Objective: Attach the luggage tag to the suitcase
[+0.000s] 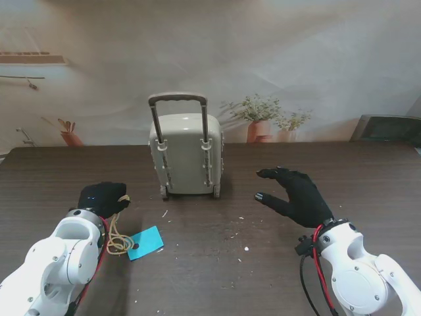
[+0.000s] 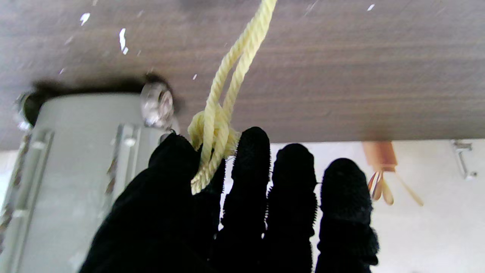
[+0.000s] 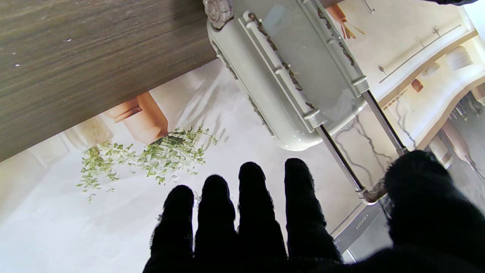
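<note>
Our left hand [image 1: 102,197] pinches the yellow cord [image 2: 216,129] of the blue luggage tag [image 1: 145,242]; the tag lies flat on the table [image 1: 368,171], nearer to us than the grey suitcase [image 1: 187,155] and to its left. Our right hand [image 1: 296,194] hovers spread and empty, right of the upright suitcase.

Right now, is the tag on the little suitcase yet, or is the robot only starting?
Only starting. Done: the left hand has pinched the yellow string of the blue tag. In hand: just that string; the tag itself lies on the table, nearer to me than the suitcase. Left: looping the string on the raised handle. The right hand hovers open, holding nothing.
</note>
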Motion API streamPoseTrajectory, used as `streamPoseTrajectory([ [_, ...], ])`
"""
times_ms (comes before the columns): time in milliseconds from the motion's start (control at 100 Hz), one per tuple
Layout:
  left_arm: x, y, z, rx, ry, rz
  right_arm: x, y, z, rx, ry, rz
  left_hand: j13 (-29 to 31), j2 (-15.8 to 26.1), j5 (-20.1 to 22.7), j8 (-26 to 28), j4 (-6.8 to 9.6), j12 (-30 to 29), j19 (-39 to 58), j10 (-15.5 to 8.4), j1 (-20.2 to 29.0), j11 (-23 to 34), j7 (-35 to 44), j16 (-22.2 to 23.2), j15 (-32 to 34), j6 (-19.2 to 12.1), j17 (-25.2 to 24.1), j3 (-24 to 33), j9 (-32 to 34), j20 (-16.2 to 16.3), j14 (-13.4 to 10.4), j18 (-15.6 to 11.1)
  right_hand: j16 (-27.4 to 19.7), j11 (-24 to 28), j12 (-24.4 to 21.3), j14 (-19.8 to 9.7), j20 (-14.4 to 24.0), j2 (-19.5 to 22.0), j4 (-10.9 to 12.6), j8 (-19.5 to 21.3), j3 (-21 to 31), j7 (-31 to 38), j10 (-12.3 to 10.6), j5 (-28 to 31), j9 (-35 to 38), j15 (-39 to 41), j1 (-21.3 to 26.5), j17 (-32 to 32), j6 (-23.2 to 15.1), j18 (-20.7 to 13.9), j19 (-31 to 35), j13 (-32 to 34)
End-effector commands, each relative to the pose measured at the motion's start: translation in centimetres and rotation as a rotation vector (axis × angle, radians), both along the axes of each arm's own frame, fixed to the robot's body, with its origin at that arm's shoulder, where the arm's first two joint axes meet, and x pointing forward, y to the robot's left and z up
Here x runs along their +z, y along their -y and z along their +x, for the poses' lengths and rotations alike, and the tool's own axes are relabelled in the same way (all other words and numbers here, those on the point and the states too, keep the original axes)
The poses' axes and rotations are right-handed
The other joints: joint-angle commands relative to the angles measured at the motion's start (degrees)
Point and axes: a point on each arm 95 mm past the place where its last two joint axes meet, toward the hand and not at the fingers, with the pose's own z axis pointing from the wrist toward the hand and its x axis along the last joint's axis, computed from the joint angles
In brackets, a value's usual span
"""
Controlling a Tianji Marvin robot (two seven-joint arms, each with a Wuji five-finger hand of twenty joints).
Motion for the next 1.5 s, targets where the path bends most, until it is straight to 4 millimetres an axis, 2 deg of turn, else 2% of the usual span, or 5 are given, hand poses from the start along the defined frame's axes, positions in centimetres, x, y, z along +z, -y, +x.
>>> streamPoseTrajectory([
  [0,1.3,0.8,-0.5,-0.027,0.030,-0.023,0.2,-0.5,-0.4,0.018,-0.007,0.015,0.7,0.8,-0.2,0.7,0.26,1.0,2.1,0.5,3.6,0.4,0.4,1.6,0.0,-3.4,-0.2,-1.3,0.3,1.3,1.2,0.4,0.7,-0.6,0.4,1.7,-0.2,-0.6,-0.5,0.4,0.3,-0.3,1.2,1.1,2.4,0.9,1.2,1.4,0.9,1.0,1.6,2.1],
  [830,8.6,5.3,-5.9,-0.208,0.408,-0.359,0.8,-3.1,-1.0,0.098,-0.060,0.152,-4.4,7.4,-7.0,11.1,1.04,4.7,4.0,1.2,9.4,4.7,3.8,7.1,6.8,-1.1,-3.5,-10.0,-4.5,4.3,-3.5,-1.2,4.5,11.2,6.8,5.2,-0.5,-1.6,-0.7,0.7,0.5,-1.0,1.9,5.7,3.4,4.8,2.2,4.6,1.0,5.2,8.7,10.4],
  [1120,11.8,6.8,-7.0,-0.274,0.523,-0.467,0.4,-5.3,-0.6,0.158,-0.105,0.139,-4.0,7.4,-6.9,11.2,1.29,4.5,4.1,1.6,9.7,4.5,3.5,7.0,6.6,-1.0,-3.2,-10.4,-4.2,4.5,-3.2,-1.1,12.7,32.5,16.7,8.9,10.2,-8.9,-0.5,6.9,1.2,6.2,2.2,8.9,5.0,15.8,6.1,14.8,-1.7,14.9,20.8,23.1],
  [1210,12.6,7.3,-7.2,-0.293,0.541,-0.497,0.2,-6.1,-0.3,0.183,-0.108,0.109,-3.9,7.4,-6.7,11.0,1.41,4.5,4.1,1.7,9.9,4.4,3.2,6.9,6.5,-0.9,-3.2,-10.6,-4.1,4.6,-2.9,-1.1,15.2,37.0,19.9,8.9,15.3,-16.0,-4.3,10.7,29.8,6.6,1.7,9.1,5.4,19.6,-4.9,17.9,-2.2,16.2,23.2,25.7],
  [1490,14.2,8.2,-7.8,-0.337,0.598,-0.544,-1.3,-8.3,0.9,0.243,-0.134,0.058,-3.8,7.4,-6.5,10.9,1.53,4.4,4.2,1.9,9.9,4.2,3.0,6.8,6.4,-0.8,-3.1,-10.8,-4.0,4.7,-2.8,-1.0,17.0,39.4,21.2,8.6,17.8,-18.2,-5.8,12.4,32.4,7.6,0.6,8.1,8.1,24.4,-3.8,22.0,-3.2,17.7,27.9,29.7],
])
